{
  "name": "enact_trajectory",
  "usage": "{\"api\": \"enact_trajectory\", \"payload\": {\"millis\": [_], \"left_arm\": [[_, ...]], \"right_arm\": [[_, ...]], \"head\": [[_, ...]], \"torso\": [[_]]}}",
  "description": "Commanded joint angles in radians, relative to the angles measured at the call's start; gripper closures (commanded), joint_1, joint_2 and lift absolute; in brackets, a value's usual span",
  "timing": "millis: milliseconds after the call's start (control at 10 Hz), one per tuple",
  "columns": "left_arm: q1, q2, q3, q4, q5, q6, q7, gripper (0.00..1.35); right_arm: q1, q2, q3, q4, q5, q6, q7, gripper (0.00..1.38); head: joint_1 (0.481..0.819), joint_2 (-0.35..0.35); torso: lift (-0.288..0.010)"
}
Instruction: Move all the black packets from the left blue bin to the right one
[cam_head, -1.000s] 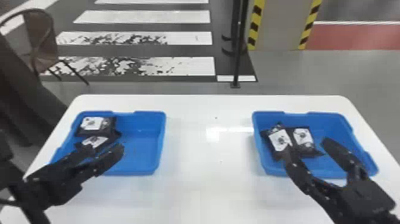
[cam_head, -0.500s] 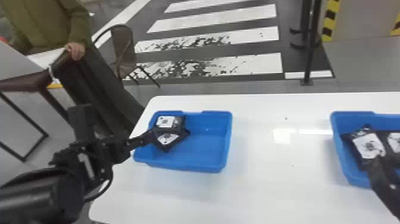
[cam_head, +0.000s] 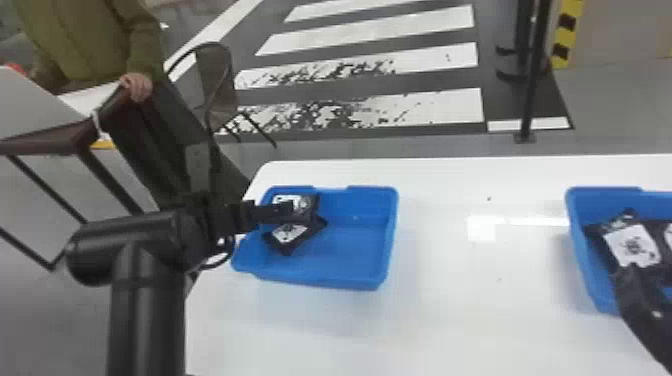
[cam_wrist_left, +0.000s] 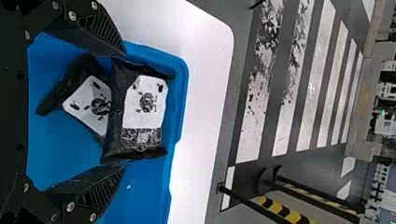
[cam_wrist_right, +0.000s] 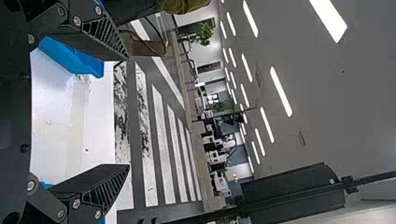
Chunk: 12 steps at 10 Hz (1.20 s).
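My left gripper (cam_head: 287, 212) is over the far-left corner of the left blue bin (cam_head: 345, 265), where two black packets lie, one (cam_head: 309, 204) partly on the other (cam_head: 286, 236). In the left wrist view my left gripper (cam_wrist_left: 123, 109) stands open, its fingers on either side of the upper packet (cam_wrist_left: 144, 102); the lower packet (cam_wrist_left: 88, 100) lies slanted beside it. The right blue bin (cam_head: 580, 240) holds a black packet (cam_head: 631, 245) and part of another (cam_head: 669, 235). My right arm reaches in over that bin's near side; my right gripper (cam_wrist_right: 128, 112) is open with nothing between its fingers.
Both bins stand on a white table (cam_head: 475, 310) with a wide stretch of tabletop between them. Behind the table are a dark pole (cam_head: 532, 85) and a chair (cam_head: 215, 75). A second table (cam_head: 40, 135) stands at the far left.
The head view has swung left, so the bins appear farther right. My left gripper has moved from the left bin's near side to over its packets.
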Motion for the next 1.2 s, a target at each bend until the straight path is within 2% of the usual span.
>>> {"api": "enact_trajectory", "payload": {"millis": [0, 100, 300, 400, 700, 900, 1000, 1100], "left_arm": [[-0.054, 0.003, -0.031, 0.055, -0.066, 0.018, 0.004, 0.18], [-0.078, 0.012, -0.055, 0.067, -0.106, 0.033, 0.013, 0.18], [-0.172, 0.039, -0.123, 0.204, -0.144, 0.030, 0.016, 0.18], [-0.194, 0.046, -0.147, 0.239, -0.144, 0.028, 0.016, 0.18], [-0.235, 0.043, -0.183, 0.339, -0.150, 0.018, 0.016, 0.18], [-0.260, 0.036, -0.201, 0.447, -0.150, -0.014, 0.018, 0.19], [-0.267, 0.035, -0.211, 0.479, -0.152, -0.034, 0.018, 0.28], [-0.267, 0.033, -0.209, 0.489, -0.166, -0.061, 0.018, 0.62]], "right_arm": [[-0.009, 0.000, 0.006, 0.010, -0.011, 0.007, 0.004, 0.22], [-0.009, 0.000, 0.006, 0.015, -0.021, 0.014, 0.005, 0.22], [-0.014, 0.000, 0.008, 0.022, -0.029, 0.021, 0.007, 0.22], [-0.019, 0.000, 0.008, 0.030, -0.031, 0.021, 0.011, 0.22], [-0.024, 0.000, 0.014, 0.042, -0.047, 0.024, 0.011, 0.22], [-0.028, 0.000, 0.018, 0.049, -0.057, 0.024, 0.011, 0.22], [-0.031, 0.000, 0.020, 0.054, -0.067, 0.024, 0.011, 0.22], [-0.031, 0.000, 0.022, 0.059, -0.071, 0.024, 0.011, 0.22]], "head": [[0.695, 0.330], [0.695, 0.333], [0.695, 0.343], [0.695, 0.341], [0.695, 0.330], [0.695, 0.323], [0.695, 0.319], [0.695, 0.317]], "torso": [[-0.140], [-0.140], [-0.140], [-0.140], [-0.140], [-0.140], [-0.140], [-0.140]]}}
